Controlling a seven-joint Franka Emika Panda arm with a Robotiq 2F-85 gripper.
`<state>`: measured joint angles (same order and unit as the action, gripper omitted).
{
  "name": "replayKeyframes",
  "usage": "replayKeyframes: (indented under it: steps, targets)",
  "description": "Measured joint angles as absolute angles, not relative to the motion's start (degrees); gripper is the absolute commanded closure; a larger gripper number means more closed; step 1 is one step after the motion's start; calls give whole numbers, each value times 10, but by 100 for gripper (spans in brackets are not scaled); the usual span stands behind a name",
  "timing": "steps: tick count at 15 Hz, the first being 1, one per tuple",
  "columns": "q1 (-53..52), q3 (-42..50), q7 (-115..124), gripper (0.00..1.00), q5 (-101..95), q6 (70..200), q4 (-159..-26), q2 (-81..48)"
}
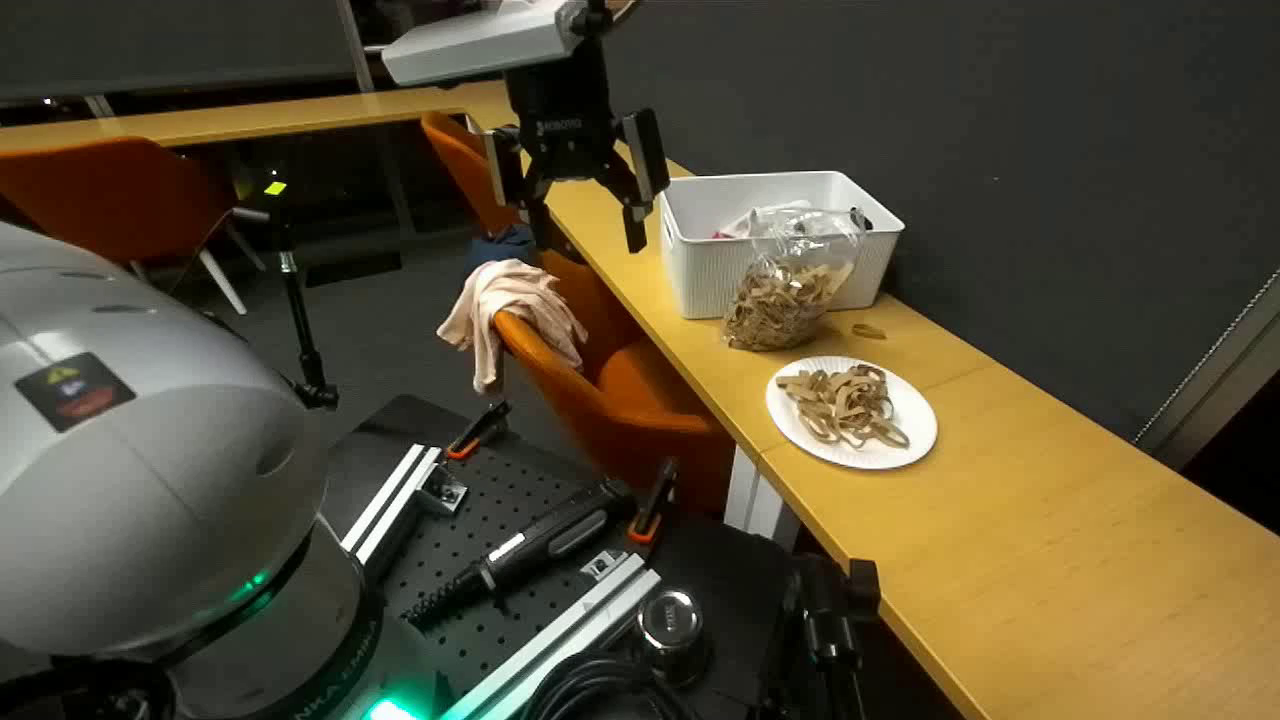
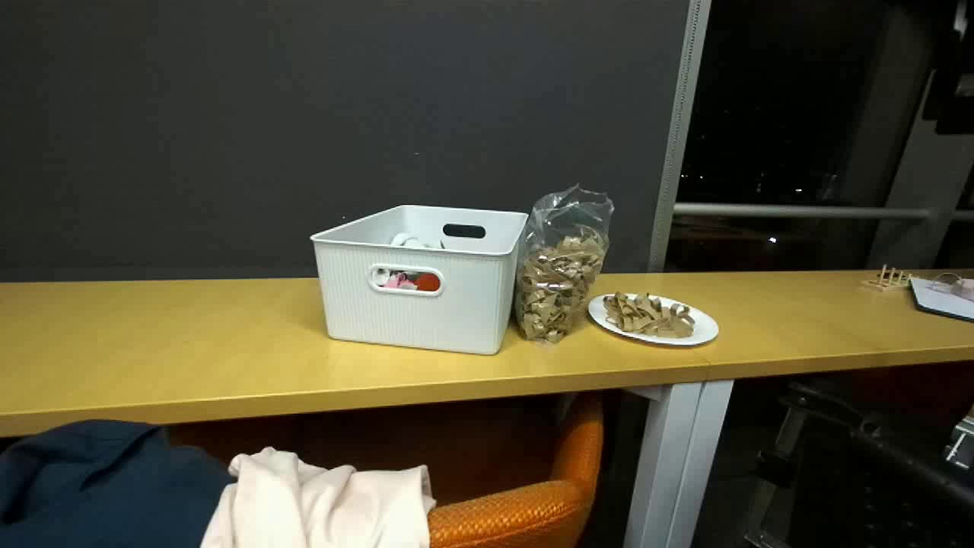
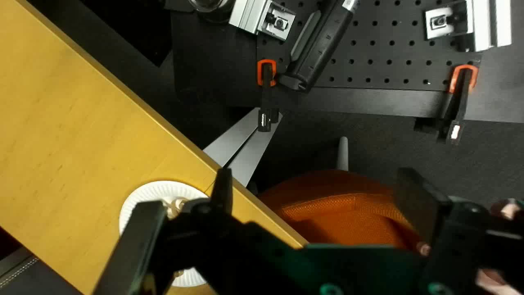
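My gripper [image 1: 588, 228] is open and empty. It hangs in the air, fingers down, near the table's edge in an exterior view; its open fingers also show in the wrist view [image 3: 315, 184], with an orange chair [image 3: 344, 209] seen below between them. A white paper plate [image 1: 785, 428] holds a pile of tan rubber bands [image 1: 850, 405]; in the wrist view the plate [image 3: 139, 196] is partly hidden behind a finger. A clear plastic bag [image 1: 785, 300] of similar bands stands between the plate and a white basket [image 1: 700, 280]. Cloth and small items show inside the basket.
The wooden table [image 1: 1050, 520] runs along a dark wall. A single loose band [image 1: 868, 331] lies beside the bag. A pink cloth [image 1: 515, 300] drapes over the orange chair. A black perforated base [image 1: 470, 540] carries rails, clamps and a black handheld tool [image 1: 555, 535].
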<state>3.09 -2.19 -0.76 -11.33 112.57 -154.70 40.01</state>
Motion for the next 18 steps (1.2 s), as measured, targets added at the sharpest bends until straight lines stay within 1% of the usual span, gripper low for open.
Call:
replayKeyframes:
  steps: [11, 15, 18]
  targets:
    - [33, -16, -8, 0, -115, 1120, -1538, 399]
    - [53, 11, -28, 0, -144, 1101, -1492, 386]
    - [60, 58, -93, 0, -143, 1090, -1442, 346]
